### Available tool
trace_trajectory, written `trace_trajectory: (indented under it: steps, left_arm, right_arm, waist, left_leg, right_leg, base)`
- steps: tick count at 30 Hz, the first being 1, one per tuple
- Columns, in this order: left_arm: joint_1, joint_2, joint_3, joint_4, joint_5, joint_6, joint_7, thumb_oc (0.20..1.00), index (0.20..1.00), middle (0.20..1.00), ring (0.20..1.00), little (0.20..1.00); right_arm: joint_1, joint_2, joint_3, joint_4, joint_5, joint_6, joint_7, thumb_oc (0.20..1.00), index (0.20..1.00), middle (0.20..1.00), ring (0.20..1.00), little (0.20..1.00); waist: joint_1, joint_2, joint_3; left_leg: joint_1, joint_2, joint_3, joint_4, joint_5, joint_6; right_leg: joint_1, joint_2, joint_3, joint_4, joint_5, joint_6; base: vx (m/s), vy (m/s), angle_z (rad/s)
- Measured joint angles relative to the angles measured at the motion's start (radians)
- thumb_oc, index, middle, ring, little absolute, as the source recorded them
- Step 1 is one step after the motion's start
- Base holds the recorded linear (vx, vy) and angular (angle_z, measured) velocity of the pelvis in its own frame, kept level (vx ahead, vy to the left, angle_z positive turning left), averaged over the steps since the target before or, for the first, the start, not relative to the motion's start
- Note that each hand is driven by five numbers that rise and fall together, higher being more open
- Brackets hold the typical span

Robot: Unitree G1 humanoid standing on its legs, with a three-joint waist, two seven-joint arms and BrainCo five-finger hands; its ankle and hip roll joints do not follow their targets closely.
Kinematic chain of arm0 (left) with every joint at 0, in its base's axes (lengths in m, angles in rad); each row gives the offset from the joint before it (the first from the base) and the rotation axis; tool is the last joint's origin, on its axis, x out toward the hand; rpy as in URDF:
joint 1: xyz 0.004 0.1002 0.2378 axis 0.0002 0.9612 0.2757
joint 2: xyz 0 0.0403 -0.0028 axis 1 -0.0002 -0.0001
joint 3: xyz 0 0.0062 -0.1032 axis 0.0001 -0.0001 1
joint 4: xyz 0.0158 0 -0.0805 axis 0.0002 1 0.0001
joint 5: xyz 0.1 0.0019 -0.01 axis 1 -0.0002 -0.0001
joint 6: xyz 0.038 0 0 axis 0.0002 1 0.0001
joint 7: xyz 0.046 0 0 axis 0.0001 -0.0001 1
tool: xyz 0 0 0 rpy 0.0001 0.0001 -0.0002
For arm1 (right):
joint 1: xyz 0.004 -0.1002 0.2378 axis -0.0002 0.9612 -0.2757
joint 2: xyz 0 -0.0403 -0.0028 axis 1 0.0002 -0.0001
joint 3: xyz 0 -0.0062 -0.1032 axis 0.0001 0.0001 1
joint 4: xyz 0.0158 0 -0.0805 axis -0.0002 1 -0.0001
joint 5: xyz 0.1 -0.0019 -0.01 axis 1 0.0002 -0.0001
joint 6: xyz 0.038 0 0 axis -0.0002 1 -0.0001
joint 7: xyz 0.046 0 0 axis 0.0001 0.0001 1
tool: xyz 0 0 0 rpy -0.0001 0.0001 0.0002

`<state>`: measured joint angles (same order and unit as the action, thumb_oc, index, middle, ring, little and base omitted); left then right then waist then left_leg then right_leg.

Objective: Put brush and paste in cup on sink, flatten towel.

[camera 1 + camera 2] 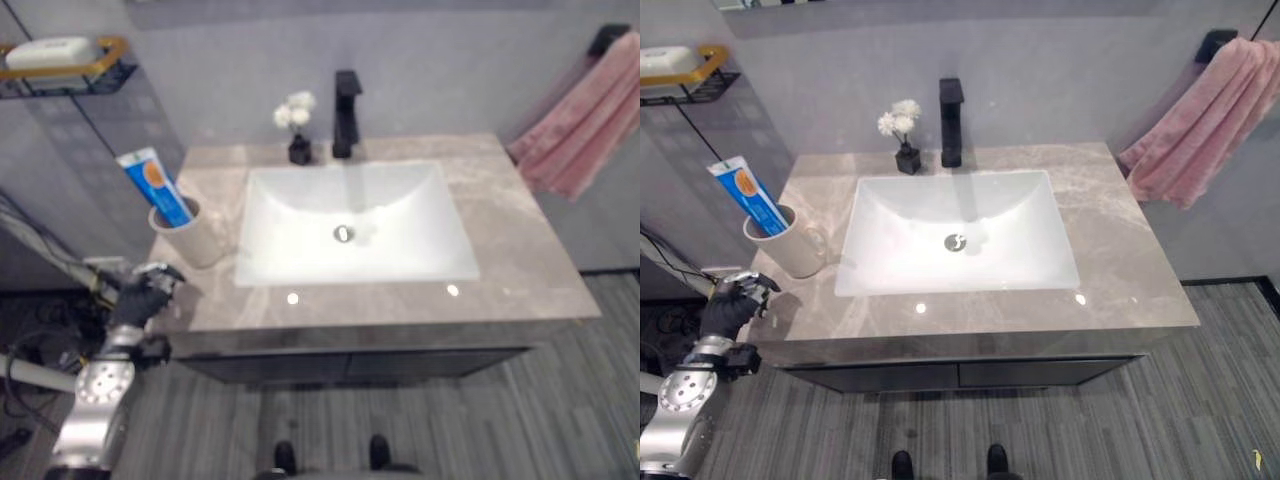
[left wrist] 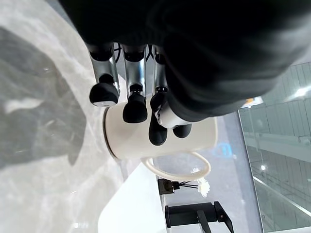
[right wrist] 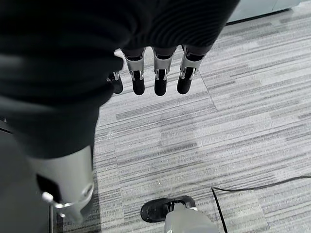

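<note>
Paste tube [image 1: 158,185] upright in cream cup [image 1: 197,238], left of basin [image 1: 350,225] on counter. Pink towel [image 1: 585,125] bunched on wall hook. Left hand [image 1: 146,292] just before cup, fingers nearly closed, empty. Right hand [image 3: 155,73] over floor, fingers loose, empty.

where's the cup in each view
Left eye view: cup on the counter's left end, beside the basin, paste tube in it.
Right eye view: same spot.
Left wrist view: just past the left hand, handle visible.
Right wrist view: floor instead.
Shared landmark: black faucet.
</note>
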<state>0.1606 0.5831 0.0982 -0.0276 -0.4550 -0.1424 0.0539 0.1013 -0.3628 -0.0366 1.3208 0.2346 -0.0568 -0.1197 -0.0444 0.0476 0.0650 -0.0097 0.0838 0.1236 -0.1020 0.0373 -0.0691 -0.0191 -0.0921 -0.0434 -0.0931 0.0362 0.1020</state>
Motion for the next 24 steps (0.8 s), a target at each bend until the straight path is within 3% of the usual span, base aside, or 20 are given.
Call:
trace_trajectory:
  steps: [24]
  left_arm:
    - [-0.185,-0.017,-0.090,0.102,-0.020,0.001,0.059,0.200,0.200,0.200,0.200,0.200]
  right_arm:
    - [0.015,0.000,0.011,-0.006,0.000,-0.001,0.000,1.000,1.000,1.000,1.000,1.000]
  waist:
    - [-0.026,0.000,-0.016]
  left_leg:
    - [-0.046,0.006,0.009,0.002,0.005,-0.006]
  right_leg:
    - [-0.053,0.008,0.009,0.000,0.007,-0.002]
  base:
    - [0.00,-0.003,-0.01]
